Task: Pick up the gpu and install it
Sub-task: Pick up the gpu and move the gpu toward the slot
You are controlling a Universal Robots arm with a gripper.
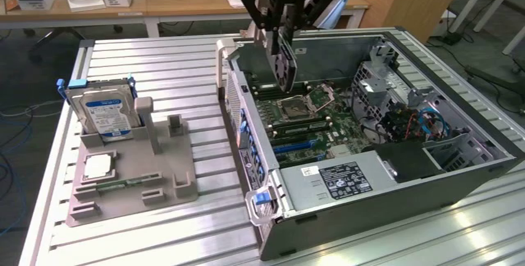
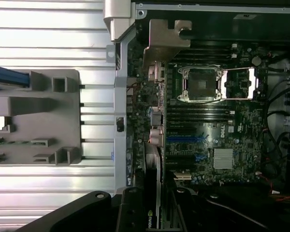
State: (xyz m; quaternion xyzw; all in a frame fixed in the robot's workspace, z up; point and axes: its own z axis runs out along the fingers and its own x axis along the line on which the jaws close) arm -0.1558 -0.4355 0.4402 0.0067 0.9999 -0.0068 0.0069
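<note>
The black gripper (image 1: 281, 27) is clamped on the gpu (image 1: 284, 63), its fingers pinching the upper part of the dark card, so that the card hangs upright and edge-on over the open computer case (image 1: 394, 204). In the exterior view the card's round fan faces that view's left, and its lower end hangs just above the motherboard (image 1: 328, 125), close to the open CPU socket (image 1: 297, 103) and near the case's rear wall. The card is not seated in any slot, and the blue expansion slots (image 1: 293, 147) lie bare nearer the power supply (image 1: 340, 180). From the wrist view the gripper (image 2: 150, 215) shows with the gpu (image 2: 153, 183) running along beside the rear wall, a small green logo on its edge, while the CPU socket (image 2: 200, 84), the blue expansion slots (image 2: 183, 138) and a silver heatsink (image 2: 223, 158) lie open on the board. The case lies on its side on a slatted aluminium table (image 1: 164, 69). At the exterior view's left stands a grey fixture tray (image 1: 164, 183) bearing an upright hard drive (image 1: 102, 113), a processor chip (image 1: 98, 165) and a memory stick (image 1: 123, 184).
</note>
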